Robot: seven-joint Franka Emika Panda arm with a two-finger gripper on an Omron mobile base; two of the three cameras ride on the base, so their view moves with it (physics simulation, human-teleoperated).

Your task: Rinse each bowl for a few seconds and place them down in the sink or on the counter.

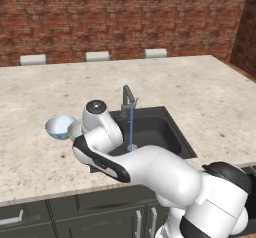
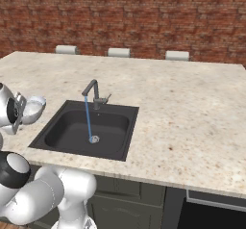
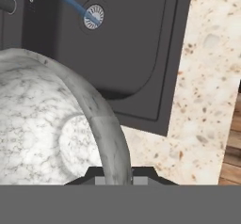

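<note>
Colours and patterns you had in front of you

You saw a mottled grey-white bowl (image 3: 52,124), a pale blue bowl (image 1: 59,126) with white inside, a matte black sink (image 2: 72,127) with a silver drain (image 3: 93,16), a beige counter (image 1: 200,92) flecked reddish, and a red brick wall (image 2: 144,16).

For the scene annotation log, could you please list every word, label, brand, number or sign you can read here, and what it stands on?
None: no readable text appears in any view.
The marbled grey-white bowl at the end effector bears only a mottled pattern.
The pale blue bowl, the faucet, the sink and the counter are unmarked.
</note>
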